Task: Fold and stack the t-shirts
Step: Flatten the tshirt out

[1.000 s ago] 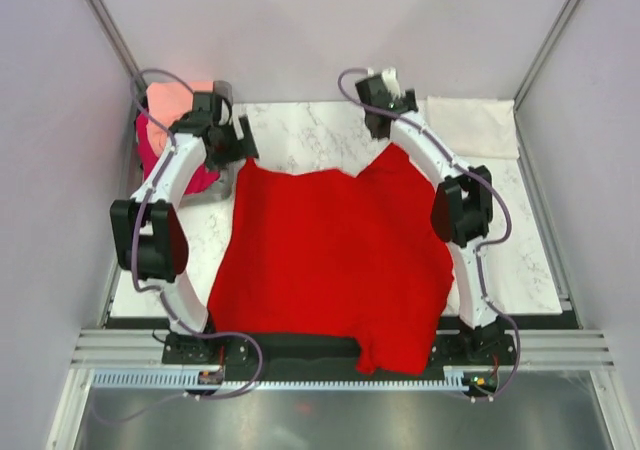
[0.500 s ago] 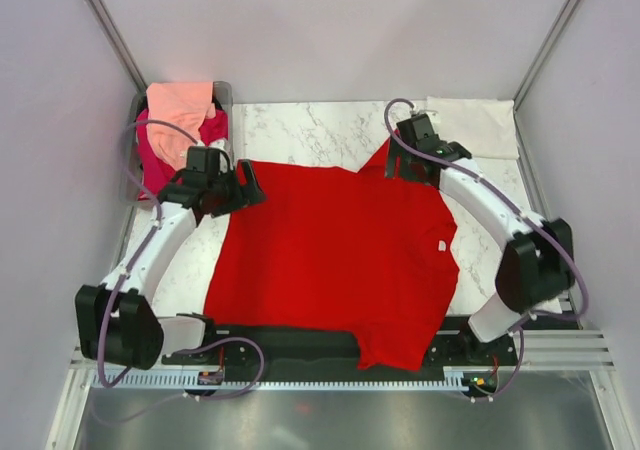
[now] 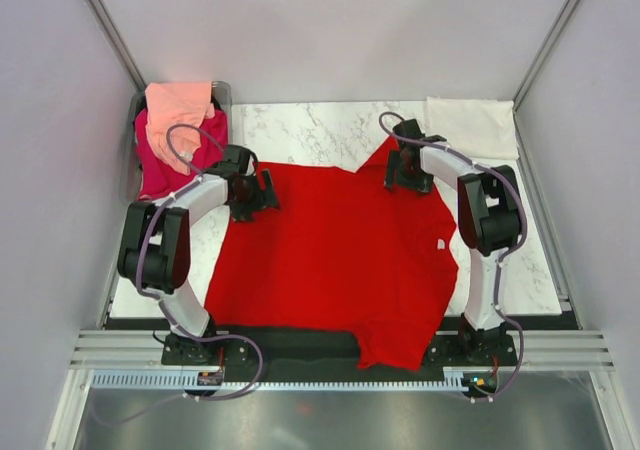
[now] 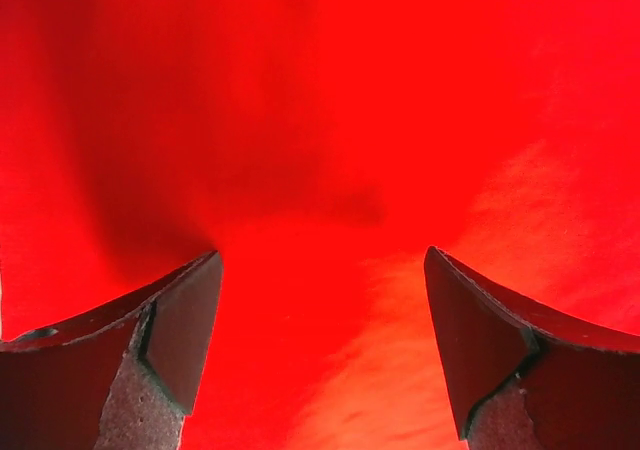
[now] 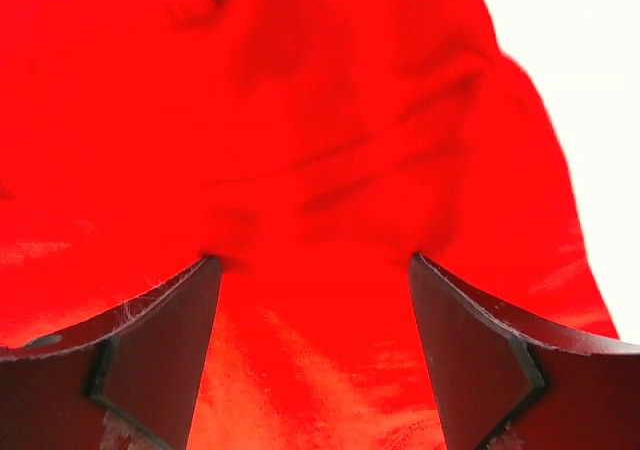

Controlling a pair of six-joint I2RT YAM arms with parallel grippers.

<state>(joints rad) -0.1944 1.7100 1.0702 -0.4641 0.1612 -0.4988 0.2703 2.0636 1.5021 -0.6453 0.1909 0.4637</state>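
The jaws of the right gripper [image 5: 313, 268] stand wide apart, one at each lower corner of the view, dark and tinged with red reflection. The red t-shirt [image 5: 300, 120] fills the gap between them and spreads out ahead of and to the left of them. Just ahead of the jaws the cloth is rumpled into soft ridges and shadowed creases, with a small dark pucker far ahead of the left jaw. Both tips look to rest on the cloth, which dimples slightly at the left one. Ahead and to the right of the right jaw the shirt's edge curves away, with bare white worktop [image 5: 590, 90] beyond it.
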